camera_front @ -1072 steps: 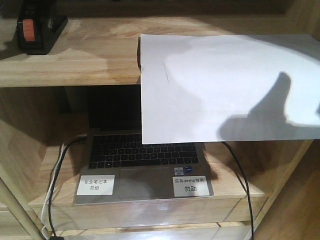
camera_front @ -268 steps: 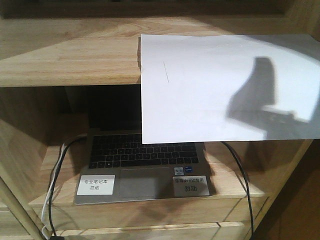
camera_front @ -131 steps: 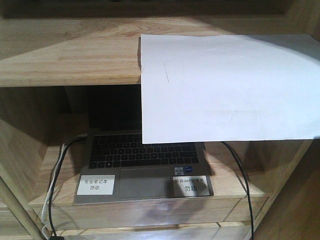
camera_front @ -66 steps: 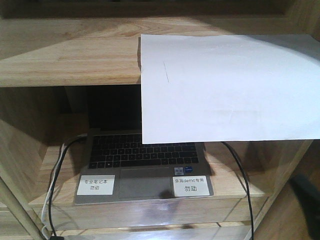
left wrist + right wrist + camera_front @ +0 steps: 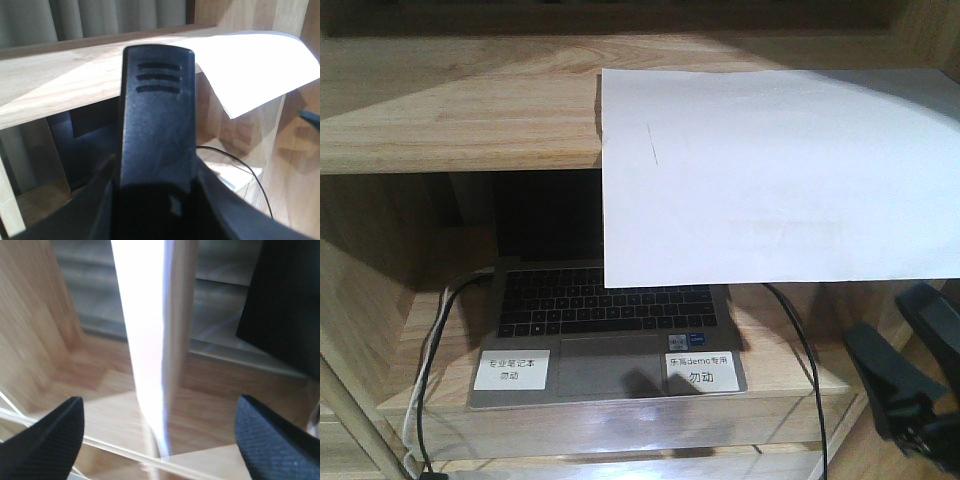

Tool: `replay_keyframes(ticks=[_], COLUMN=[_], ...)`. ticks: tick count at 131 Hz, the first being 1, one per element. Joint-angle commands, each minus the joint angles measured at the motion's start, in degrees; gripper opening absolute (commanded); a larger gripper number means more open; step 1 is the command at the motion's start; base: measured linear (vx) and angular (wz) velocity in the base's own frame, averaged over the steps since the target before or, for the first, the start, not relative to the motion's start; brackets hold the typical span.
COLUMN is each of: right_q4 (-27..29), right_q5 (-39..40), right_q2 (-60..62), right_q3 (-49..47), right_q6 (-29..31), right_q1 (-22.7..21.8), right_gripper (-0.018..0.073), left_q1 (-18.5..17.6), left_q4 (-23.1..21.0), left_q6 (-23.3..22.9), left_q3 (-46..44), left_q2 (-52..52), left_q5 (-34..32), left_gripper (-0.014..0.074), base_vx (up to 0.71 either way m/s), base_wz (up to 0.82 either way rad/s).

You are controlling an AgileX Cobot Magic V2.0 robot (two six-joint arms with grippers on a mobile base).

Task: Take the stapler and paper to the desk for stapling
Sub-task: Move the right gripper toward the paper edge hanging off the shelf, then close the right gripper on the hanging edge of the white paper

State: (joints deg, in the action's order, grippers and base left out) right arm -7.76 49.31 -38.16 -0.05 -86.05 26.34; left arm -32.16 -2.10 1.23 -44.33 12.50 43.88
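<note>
- While the paper (image 5: 770,170) rests on the upper shelf (image 5: 460,110), its near half hangs past the shelf's front lip and hides part of the screen of the laptop (image 5: 600,330) on the shelf below.
- A short dark line marks the sheet toward its 10 o'clock corner.
- Right fingers (image 5: 880,370) sit at 5 o'clock in the front view, under the sheet's hanging edge and clear of it.
- From the right wrist view they are spread wide, tips at 7 and 5 o'clock, with the sheet seen edge-on running up between them, not touching either tip.
- Left fingers (image 5: 90,210) are clamped on the stapler (image 5: 157,130), which stands up between them with three ribs near its 12 o'clock end.
- Beyond the stapler, the shelf front and the sheet's drooping corner show at 2 o'clock.
- Two white labels (image 5: 512,369) lie on the laptop's palm rest.
- A black cable (image 5: 808,370) runs down at the laptop's 4 o'clock.
</note>
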Motion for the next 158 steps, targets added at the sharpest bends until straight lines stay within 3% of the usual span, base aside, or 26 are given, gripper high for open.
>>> replay_keyframes(ticks=[1, 17, 78, 158], right_q4=[0.33, 2.83, 5.96, 9.31], right_q5=[15.45, 27.88, 27.82, 27.82], right_q2=[-6.87, -15.07, -19.1, -22.2], right_q3=[-1.47, -1.47, -8.65, -15.44], right_q6=[4.53, 9.19, 16.63, 16.97], right_q1=[0.18, 0.18, 0.18, 0.18], right_gripper=[0.0577, 0.0577, 0.0577, 0.0561], left_q1=[-0.37, -0.37, -0.37, -0.37], left_q4=[-0.5, -0.5, -0.5, -0.5], left_q6=[-0.05, -0.05, -0.05, -0.05], left_q3=[-1.34, -1.34, -1.34, -1.34], left_q2=[0.7, 0.7, 0.7, 0.7], left_q5=[-6.94, -6.94, -6.94, -6.96], left_gripper=[-0.0006, -0.0006, -0.0006, -0.0006], base_vx=[0.0, 0.0, 0.0, 0.0], base_wz=[0.0, 0.0, 0.0, 0.0])
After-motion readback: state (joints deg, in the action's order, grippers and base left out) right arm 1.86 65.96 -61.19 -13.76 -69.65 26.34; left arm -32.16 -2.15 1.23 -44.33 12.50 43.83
